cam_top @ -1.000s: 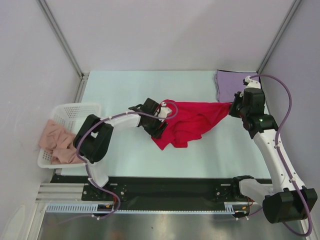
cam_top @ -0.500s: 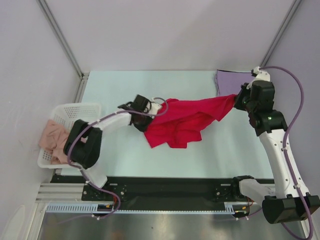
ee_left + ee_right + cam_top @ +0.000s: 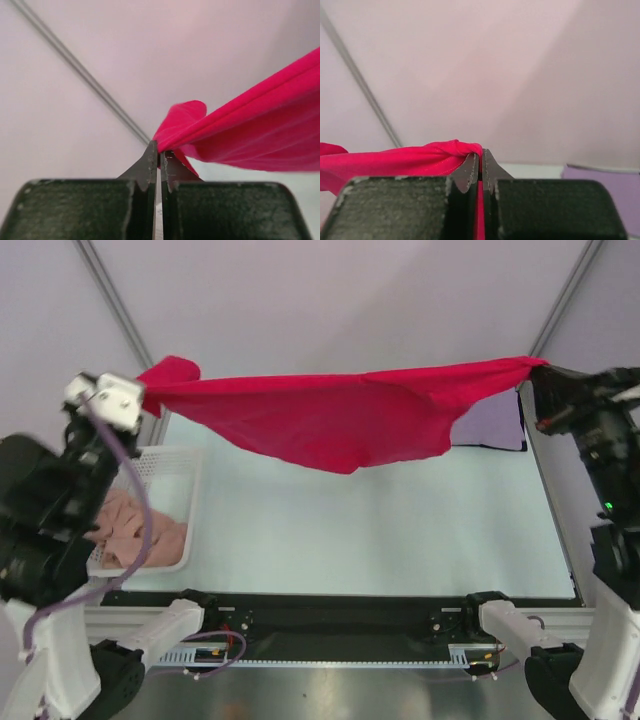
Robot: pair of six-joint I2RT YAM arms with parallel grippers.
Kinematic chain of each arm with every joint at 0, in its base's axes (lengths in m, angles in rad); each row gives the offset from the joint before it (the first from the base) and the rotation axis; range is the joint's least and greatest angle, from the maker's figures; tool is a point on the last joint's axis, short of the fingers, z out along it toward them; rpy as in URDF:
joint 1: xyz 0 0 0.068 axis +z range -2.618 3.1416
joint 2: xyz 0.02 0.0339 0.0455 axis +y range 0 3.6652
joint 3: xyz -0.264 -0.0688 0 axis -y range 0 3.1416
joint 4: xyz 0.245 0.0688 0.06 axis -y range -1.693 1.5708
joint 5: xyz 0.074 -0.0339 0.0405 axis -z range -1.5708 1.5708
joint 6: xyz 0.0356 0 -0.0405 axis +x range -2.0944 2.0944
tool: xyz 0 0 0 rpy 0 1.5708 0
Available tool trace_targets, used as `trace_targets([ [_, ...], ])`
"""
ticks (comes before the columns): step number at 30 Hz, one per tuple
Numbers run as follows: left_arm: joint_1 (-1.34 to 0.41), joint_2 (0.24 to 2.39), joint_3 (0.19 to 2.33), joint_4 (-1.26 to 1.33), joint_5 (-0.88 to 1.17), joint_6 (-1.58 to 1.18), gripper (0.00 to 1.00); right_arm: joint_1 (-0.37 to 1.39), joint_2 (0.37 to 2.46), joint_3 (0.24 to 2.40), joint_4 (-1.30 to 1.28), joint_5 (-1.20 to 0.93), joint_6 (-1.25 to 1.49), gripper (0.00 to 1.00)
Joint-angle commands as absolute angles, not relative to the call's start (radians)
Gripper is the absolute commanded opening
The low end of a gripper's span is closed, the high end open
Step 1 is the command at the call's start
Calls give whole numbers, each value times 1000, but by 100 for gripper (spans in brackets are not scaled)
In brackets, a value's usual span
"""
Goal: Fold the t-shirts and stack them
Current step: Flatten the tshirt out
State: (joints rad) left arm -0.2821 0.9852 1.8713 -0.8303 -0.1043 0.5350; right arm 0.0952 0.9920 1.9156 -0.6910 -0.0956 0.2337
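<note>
The red t-shirt (image 3: 330,415) hangs stretched in the air between both arms, high above the table. My left gripper (image 3: 160,152) is shut on its left end, which bunches up just beyond the fingertips. At the other side, my right gripper (image 3: 481,154) is shut on the shirt's right end (image 3: 420,157), with red cloth pinched between the jaws. In the top view the left gripper (image 3: 135,400) is at the upper left and the right gripper (image 3: 540,375) at the upper right. The lavender t-shirt (image 3: 490,430) lies folded at the table's far right corner, partly hidden by the red one.
A white mesh basket (image 3: 180,465) with pinkish cloth (image 3: 135,530) in it stands at the table's left edge, under my left arm. Frame posts rise at the back corners. The pale table top (image 3: 380,530) lies below the hanging shirt.
The left gripper closed on the red shirt. Both arms then rose and spread apart, lifting the shirt off the table and stretching it out in the air.
</note>
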Motion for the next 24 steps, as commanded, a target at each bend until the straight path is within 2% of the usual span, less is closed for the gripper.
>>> trace_targets([
  [1,-273,1022,1919,-994,-264,630,0,86,974,2022,-721,-141,235,0],
  [5,-272,1068,1925,-939,-282,661,0,86,1037,2016,-706,-166,247,0],
  [11,-259,1266,1924,-760,-305,725,0,86,1273,2023,-575,-169,267,0],
  [15,-210,1489,2066,-730,-290,727,0,84,1495,2175,-500,-146,279,0],
  [20,-163,1787,2497,-778,-320,693,0,77,1868,2613,-522,-138,307,0],
  [22,-164,1844,2545,-737,-353,713,0,52,1926,2704,-503,-135,350,0],
  [24,-164,1838,2508,-648,-383,747,0,37,1930,2676,-421,-121,380,0],
])
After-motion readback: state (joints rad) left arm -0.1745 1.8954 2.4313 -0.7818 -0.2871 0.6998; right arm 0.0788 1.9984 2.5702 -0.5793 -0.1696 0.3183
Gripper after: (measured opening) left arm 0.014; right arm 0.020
